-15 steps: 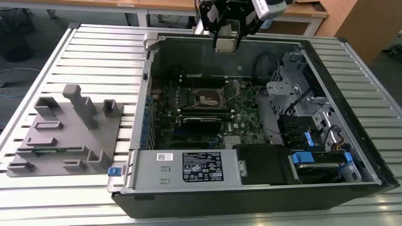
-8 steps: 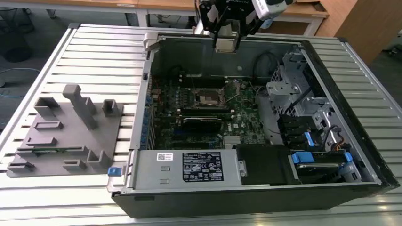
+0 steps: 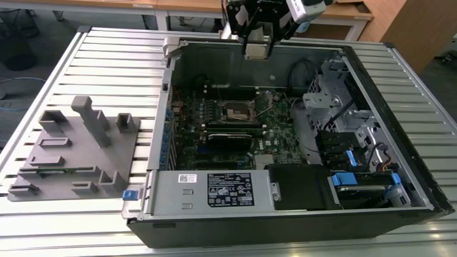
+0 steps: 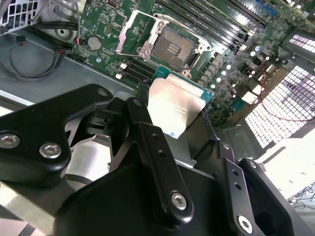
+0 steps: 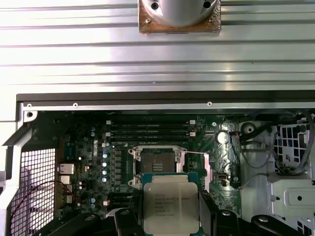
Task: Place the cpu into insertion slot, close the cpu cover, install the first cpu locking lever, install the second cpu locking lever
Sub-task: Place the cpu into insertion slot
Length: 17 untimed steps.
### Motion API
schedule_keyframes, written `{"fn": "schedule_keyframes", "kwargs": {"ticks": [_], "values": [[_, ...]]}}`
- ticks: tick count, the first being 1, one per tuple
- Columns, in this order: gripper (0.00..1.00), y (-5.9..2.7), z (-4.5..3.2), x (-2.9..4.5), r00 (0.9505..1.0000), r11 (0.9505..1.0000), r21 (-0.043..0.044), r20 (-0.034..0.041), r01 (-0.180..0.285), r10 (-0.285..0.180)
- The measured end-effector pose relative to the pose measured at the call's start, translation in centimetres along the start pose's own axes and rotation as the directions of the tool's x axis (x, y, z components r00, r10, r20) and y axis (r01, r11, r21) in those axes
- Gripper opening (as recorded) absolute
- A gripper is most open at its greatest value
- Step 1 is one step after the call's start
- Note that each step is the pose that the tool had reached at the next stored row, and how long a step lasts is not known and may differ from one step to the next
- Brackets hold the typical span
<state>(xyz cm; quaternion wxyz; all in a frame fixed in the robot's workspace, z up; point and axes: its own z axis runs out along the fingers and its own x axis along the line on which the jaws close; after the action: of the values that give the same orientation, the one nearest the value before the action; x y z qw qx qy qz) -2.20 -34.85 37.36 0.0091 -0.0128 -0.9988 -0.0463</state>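
Misalignment is the chief risk. The cpu (image 5: 171,201) hangs above the open case (image 3: 286,214), clear of the slot (image 5: 156,164). If it came down skewed or off-centre, its edge could catch the slot's rim or bend the fine contacts inside. A weak hold on such thin edges could also let it slip and drop onto the motherboard (image 5: 93,147). The jaws are closed on two opposite sides of the cpu. It is a flat square with a dull silver top and a green border, and it seems to be held level, though the wrist views leave that unsure.
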Motion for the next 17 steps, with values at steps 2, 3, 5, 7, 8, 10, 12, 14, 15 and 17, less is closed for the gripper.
{"fn": "schedule_keyframes", "kwargs": {"ticks": [2,3,5,7,8,10,12,14,15,17], "values": [[0.54,-0.02,0.13,-0.01,1.0000,1.0000,-0.0001,0.0009,0.000,0.000],[0.54,-0.02,0.22,-0.01,1.0000,1.0000,0.0000,0.0013,0.000,0.000],[0.54,-0.04,0.40,-0.01,1.0000,1.0000,0.0001,0.0019,0.000,0.000],[0.54,-0.05,0.53,-0.01,1.0000,1.0000,0.0001,0.0025,0.000,0.000],[0.54,-0.05,0.53,-0.01,1.0000,1.0000,0.0002,0.0026,0.000,0.000],[0.54,-0.05,0.53,-0.01,1.0000,1.0000,0.0001,0.0026,0.000,0.000],[0.54,-0.05,0.54,-0.01,1.0000,1.0000,0.0000,0.0027,0.000,0.000],[0.54,-0.05,0.54,-0.01,1.0000,1.0000,0.0000,0.0027,0.000,0.000],[0.54,-0.05,0.54,-0.01,1.0000,1.0000,0.0000,0.0027,0.000,0.000],[0.54,-0.05,0.60,0.02,1.0000,1.0000,-0.0002,0.0029,0.000,0.000]]}}
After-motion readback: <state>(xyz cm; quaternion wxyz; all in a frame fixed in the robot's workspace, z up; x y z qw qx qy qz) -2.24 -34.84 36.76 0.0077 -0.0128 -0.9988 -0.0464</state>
